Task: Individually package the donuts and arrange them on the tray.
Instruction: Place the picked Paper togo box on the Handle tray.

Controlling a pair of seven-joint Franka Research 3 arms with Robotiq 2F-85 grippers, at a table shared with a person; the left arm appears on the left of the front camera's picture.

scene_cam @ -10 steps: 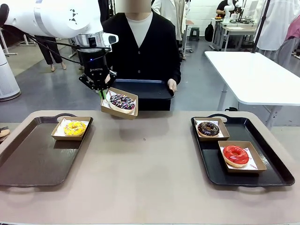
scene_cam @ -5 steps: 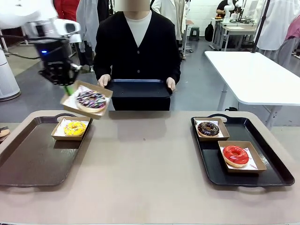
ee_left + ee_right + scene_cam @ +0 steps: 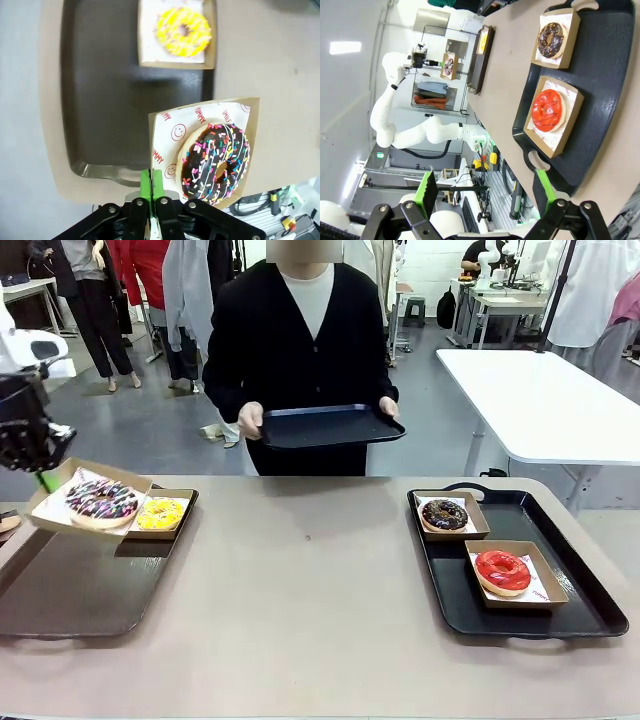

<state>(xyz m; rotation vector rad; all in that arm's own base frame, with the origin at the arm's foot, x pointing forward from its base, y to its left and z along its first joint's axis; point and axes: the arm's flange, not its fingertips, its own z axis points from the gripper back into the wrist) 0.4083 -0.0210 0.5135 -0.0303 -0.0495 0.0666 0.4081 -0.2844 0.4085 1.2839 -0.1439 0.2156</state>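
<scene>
Our left gripper [image 3: 35,468], clamped on the edge of the brown cardboard box [image 3: 85,502] holding the chocolate-frosted sprinkled donut [image 3: 101,500], has swung it from mid-table to above the left black tray [image 3: 60,590], beside the boxed yellow donut [image 3: 160,513]. Setting down looks next. Our right gripper [image 3: 485,197] hangs apart.
</scene>
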